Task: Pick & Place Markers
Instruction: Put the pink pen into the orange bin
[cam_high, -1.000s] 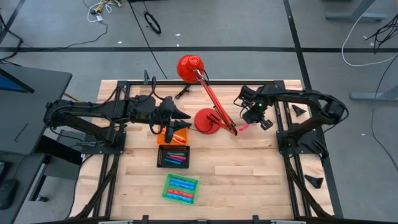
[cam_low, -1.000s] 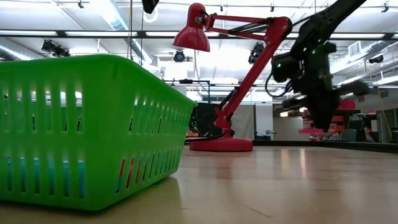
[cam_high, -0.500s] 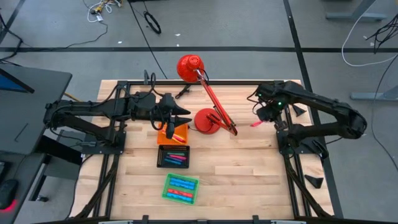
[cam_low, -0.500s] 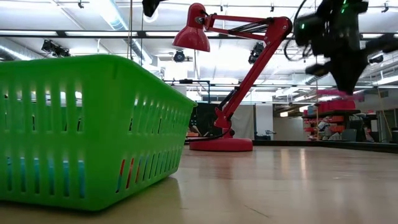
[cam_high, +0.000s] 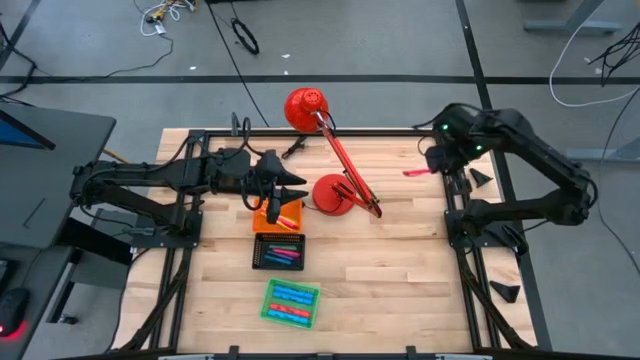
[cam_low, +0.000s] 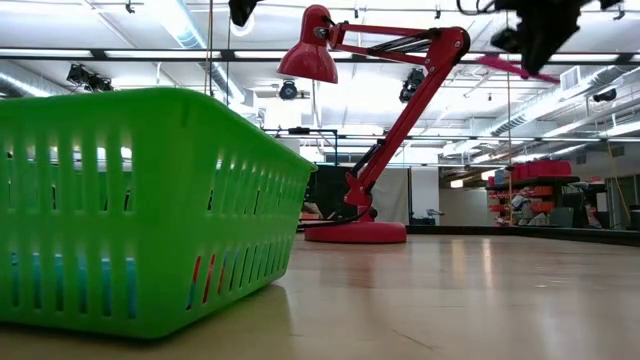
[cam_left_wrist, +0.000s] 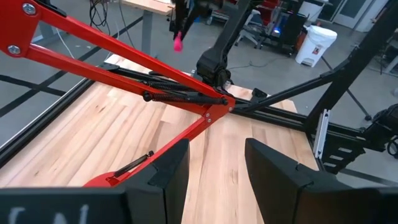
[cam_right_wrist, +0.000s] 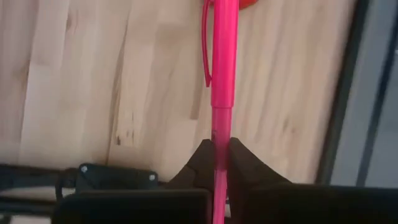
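Note:
My right gripper (cam_high: 436, 166) is raised high over the table's far right part, shut on a pink marker (cam_high: 415, 172). The marker also shows in the right wrist view (cam_right_wrist: 222, 68) and at the top of the low view (cam_low: 508, 66). My left gripper (cam_high: 292, 189) hovers open above the orange tray (cam_high: 277, 217), nothing between its fingers (cam_left_wrist: 217, 168). More markers lie in the black tray (cam_high: 279, 252) and the green tray (cam_high: 291, 303). My right gripper pinches the pink marker's barrel near one end (cam_right_wrist: 221, 134) between its two fingers. The fingers come steeply from above and lie across the marker. The capped, clipped end (cam_right_wrist: 214, 43) sticks out toward the table's left. The marker is almost level and high above the table.
A red desk lamp stands mid-table: base (cam_high: 331, 195), slanting arm (cam_high: 345, 165), head (cam_high: 304, 107) at the far edge. In the low view the green tray (cam_low: 140, 210) fills the left foreground. Bare wood lies right of the trays.
My right gripper has risen high from beside the lamp base and drawn toward the table's far right corner, rolling its wrist and staying shut. The pink marker has gone up with it, well clear of the table.

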